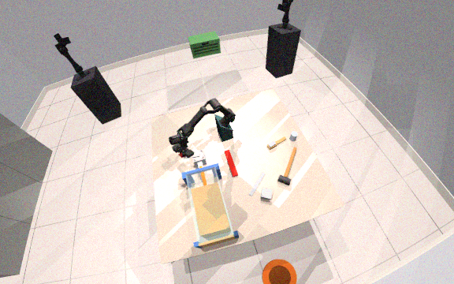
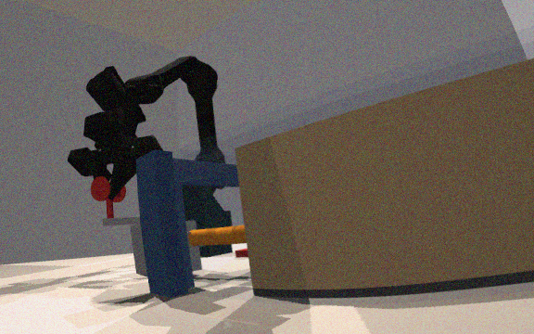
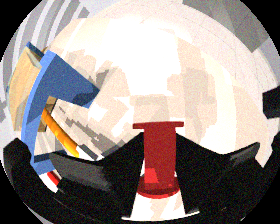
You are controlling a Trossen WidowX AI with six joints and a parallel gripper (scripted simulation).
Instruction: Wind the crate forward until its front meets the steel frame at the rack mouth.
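Note:
My gripper is shut on the red knob of the winch handle, to the side of the winch. In the exterior view the handle's grey crank arm lies level across the top of the grey winch; its key is hidden. An orange strap runs through the blue steel frame to the tan crate. The crate sits flat, with a gap between its front and the frame.
A red bar lies right of the winch. Farther right are a mallet, a brush, a grey cylinder, a pale strip and a grey block. Clear panels flank the crate.

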